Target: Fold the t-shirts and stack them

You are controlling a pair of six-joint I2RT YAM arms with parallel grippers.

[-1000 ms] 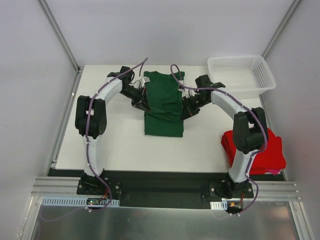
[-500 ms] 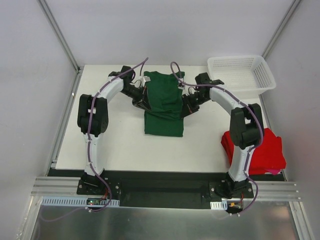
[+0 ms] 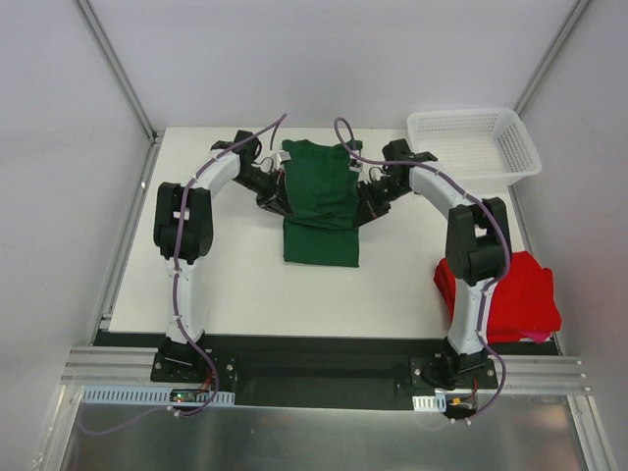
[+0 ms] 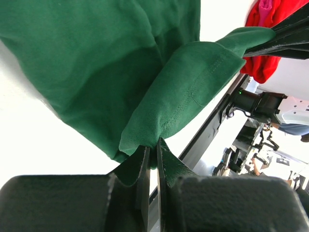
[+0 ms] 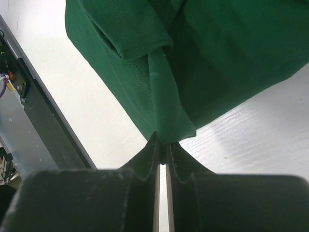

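Note:
A dark green t-shirt (image 3: 320,201) lies partly folded at the middle of the white table (image 3: 235,285). Its near half is lifted between the two arms. My left gripper (image 3: 282,203) is shut on its left edge, and the wrist view shows green cloth (image 4: 159,87) pinched at the fingertips (image 4: 152,144). At the shirt's right edge my right gripper (image 3: 359,212) is shut on it, with a fold of the green t-shirt (image 5: 159,72) caught between its tips (image 5: 162,140). A bright red t-shirt (image 3: 515,294) lies crumpled at the table's near right, partly behind the right arm.
A white plastic mesh basket (image 3: 473,145) stands at the far right corner of the table. Grey enclosure walls rise at both sides. The arm bases sit on a black rail (image 3: 314,368) along the near edge.
Both grippers have carried the green shirt's lifted edge a little toward the far side of the table. The right arm's elbow has swung inward. The grips are unchanged.

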